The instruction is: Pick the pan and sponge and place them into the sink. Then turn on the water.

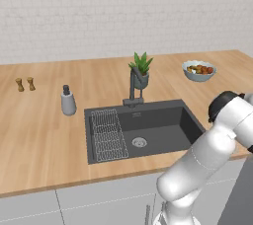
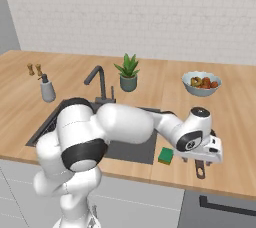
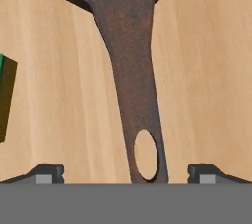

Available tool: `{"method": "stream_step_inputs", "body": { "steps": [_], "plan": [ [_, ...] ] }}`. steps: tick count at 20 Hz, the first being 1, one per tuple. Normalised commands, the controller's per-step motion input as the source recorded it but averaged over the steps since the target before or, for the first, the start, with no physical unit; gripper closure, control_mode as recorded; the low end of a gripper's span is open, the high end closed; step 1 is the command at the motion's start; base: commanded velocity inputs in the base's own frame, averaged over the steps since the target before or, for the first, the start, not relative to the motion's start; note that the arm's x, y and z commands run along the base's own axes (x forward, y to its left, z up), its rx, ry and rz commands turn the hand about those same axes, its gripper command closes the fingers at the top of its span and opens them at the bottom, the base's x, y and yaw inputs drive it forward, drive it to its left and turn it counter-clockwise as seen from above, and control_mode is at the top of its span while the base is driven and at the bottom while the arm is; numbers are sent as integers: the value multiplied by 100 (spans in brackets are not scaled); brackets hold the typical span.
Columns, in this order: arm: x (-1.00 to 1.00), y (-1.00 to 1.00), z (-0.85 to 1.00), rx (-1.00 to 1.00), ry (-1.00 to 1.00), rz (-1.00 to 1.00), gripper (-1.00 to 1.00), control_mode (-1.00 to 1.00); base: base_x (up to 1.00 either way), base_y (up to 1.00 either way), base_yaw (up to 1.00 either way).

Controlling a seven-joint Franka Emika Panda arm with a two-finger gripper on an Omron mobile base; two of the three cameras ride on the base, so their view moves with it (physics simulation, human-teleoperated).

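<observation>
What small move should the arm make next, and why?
Probably lower straight down and then close. In the hand view the jaws stand wide open on either side of the pan handle, which runs centred between them on the counter, not yet gripped. The sponge lies beside it; the sink holds neither yet.

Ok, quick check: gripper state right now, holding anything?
Gripper: open, holding nothing; its fingertips stand wide apart on either side of the long handle of the dark brown round frying pan, not yet closed on it.
</observation>
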Motion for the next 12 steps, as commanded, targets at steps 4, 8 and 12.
{"method": "stream_step_inputs", "body": {
  "steps": [4, 8, 12],
  "plan": [
    [0, 0, -21, 0, 0, 6, -100, -100, 0, 0, 0],
    [3, 0, -19, 0, 0, 6, -100, -100, 0, 0, 0],
    [6, 0, -16, 0, 0, 5, -100, -100, 0, 0, 0]
  ]
}}
